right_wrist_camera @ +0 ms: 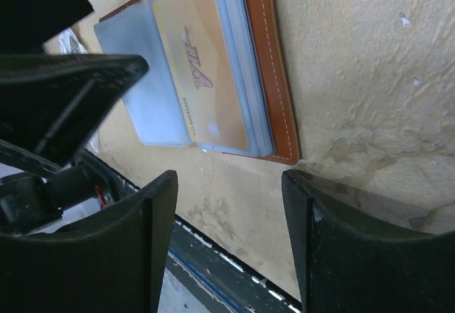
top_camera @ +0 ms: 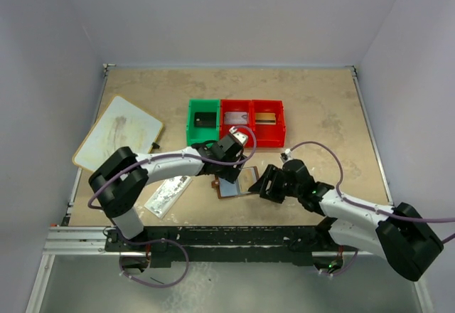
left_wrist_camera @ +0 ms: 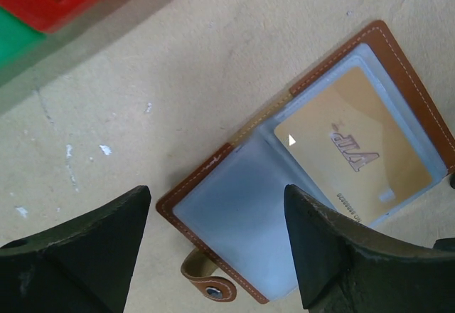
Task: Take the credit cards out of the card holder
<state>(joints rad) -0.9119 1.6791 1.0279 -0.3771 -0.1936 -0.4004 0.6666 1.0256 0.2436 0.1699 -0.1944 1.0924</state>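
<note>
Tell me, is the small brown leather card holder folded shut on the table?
No: the card holder lies spread open, inner side up, with a gold VIP card showing inside it.

Robotics laboratory cell: a beige table was enclosed by plain pale walls on three sides, with two cabled robot arms bolted to a metal rail along its near edge.

Card holder: brown stitched leather, matt; pockets hazy clear plastic; card glossy; table matt, mottled.
</note>
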